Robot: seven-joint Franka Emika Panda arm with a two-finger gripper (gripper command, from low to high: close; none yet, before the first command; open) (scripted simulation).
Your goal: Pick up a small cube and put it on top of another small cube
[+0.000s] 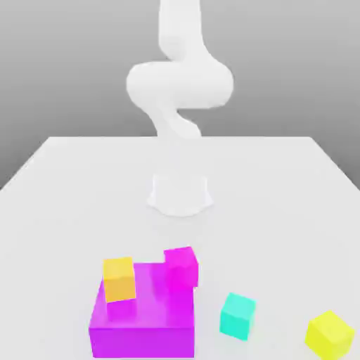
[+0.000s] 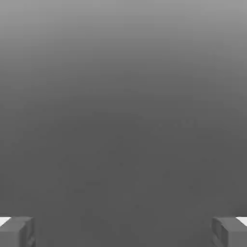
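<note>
An orange small cube [image 1: 119,278] rests on the large purple block [image 1: 144,327], near the corner on the exterior view's left. A magenta small cube [image 1: 181,265] sits at the block's far corner on the exterior view's right. On the table to the right lie a teal small cube [image 1: 237,316] and a yellow small cube [image 1: 329,335]. In the hand view my gripper [image 2: 123,232] is open, its two fingertips [image 2: 18,231] far apart with nothing between them, facing plain grey background. The white arm [image 1: 179,81] rises from its base and leaves the frame at the top.
The arm's round base [image 1: 180,193] stands mid-table behind the cubes. The white table [image 1: 281,211] stretches wide on both sides of the base. All cubes cluster near the front edge.
</note>
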